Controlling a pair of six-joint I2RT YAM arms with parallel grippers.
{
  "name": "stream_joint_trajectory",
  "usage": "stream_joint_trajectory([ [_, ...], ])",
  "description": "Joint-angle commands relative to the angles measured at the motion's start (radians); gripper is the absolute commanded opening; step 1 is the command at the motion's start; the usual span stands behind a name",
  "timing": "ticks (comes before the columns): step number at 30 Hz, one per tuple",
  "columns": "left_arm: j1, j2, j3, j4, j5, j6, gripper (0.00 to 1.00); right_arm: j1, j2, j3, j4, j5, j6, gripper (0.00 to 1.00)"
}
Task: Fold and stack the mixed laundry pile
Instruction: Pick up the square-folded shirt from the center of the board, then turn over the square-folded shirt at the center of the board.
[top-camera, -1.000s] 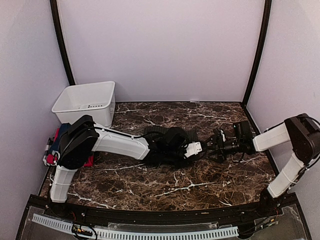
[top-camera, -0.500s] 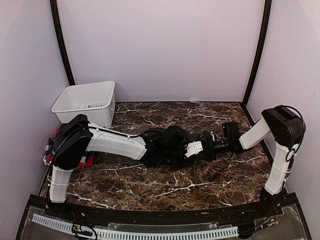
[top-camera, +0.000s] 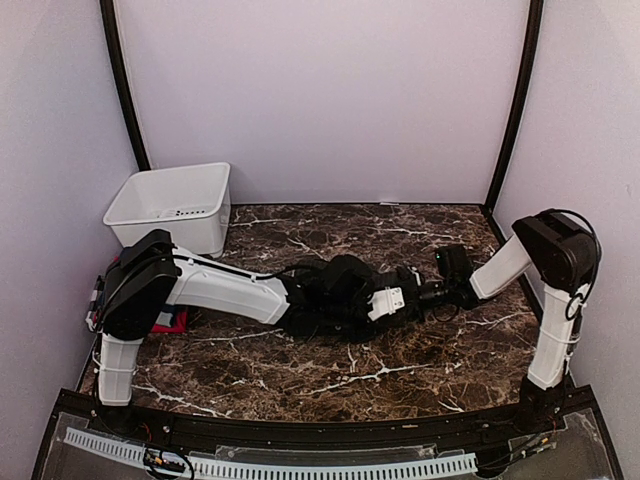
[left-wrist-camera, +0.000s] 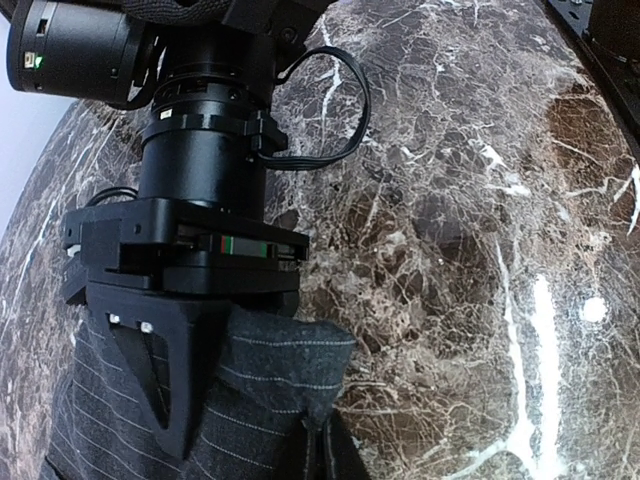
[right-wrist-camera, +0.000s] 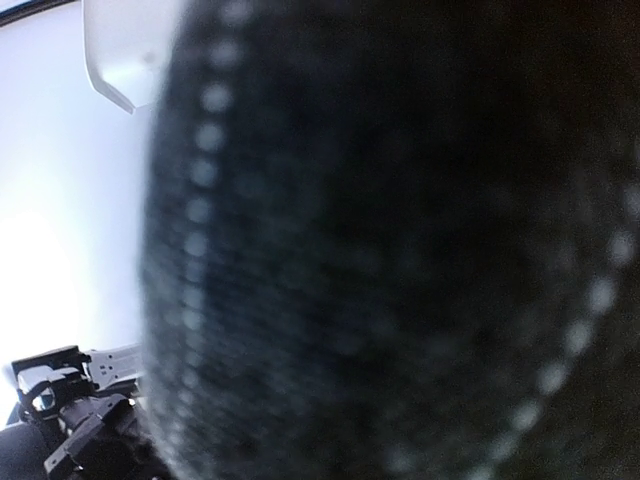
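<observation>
A dark charcoal pinstriped shirt lies bunched at the middle of the marble table. My left gripper reaches across it from the left. In the left wrist view, this gripper is shut on a fold of the shirt. My right gripper comes in from the right and meets the same fold. One of its black fingers lies against the cloth and the other is hidden. Blurred pinstriped cloth fills the right wrist view. A red T-shirt shows beside the left arm's base.
A white plastic bin stands at the back left corner. Black frame posts rise at the back corners, with pale walls close on three sides. The left arm lies low across the table's left half.
The right arm has swung left and its gripper has reached the shirt fold, with its jaws narrowing. The left gripper rose slightly, still holding the cloth.
</observation>
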Motion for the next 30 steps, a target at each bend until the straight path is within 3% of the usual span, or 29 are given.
stream_joint_trajectory([
  [1,-0.013,-0.069,-0.004,0.018,-0.043,-0.008,0.18,0.002,-0.081,0.044,-0.236,0.058,-0.152,0.1],
  [2,-0.014,-0.07,0.002,0.007,-0.055,-0.028,0.24,0.001,-0.103,0.067,-0.331,0.086,-0.216,0.02],
  [3,-0.014,-0.073,0.017,-0.024,-0.08,-0.039,0.32,-0.002,-0.125,0.094,-0.439,0.125,-0.285,0.0],
  [6,-0.012,-0.11,-0.002,-0.062,-0.098,-0.088,0.46,-0.029,-0.197,0.154,-0.692,0.221,-0.474,0.0],
  [12,0.019,-0.217,-0.115,-0.057,-0.1,-0.202,0.84,-0.165,-0.353,0.281,-1.104,0.441,-0.749,0.0],
  [16,0.047,-0.299,-0.205,-0.028,-0.141,-0.249,0.87,-0.227,-0.434,0.446,-1.385,0.798,-0.89,0.0],
  [24,0.091,-0.431,-0.348,0.044,-0.114,-0.31,0.88,-0.255,-0.499,0.738,-1.699,1.616,-0.897,0.0],
  [27,0.109,-0.465,-0.372,0.034,-0.114,-0.31,0.88,-0.258,-0.465,0.798,-1.742,1.777,-0.94,0.0],
  [30,0.13,-0.487,-0.383,0.019,-0.12,-0.318,0.88,-0.251,-0.397,0.813,-1.739,1.778,-1.004,0.0],
])
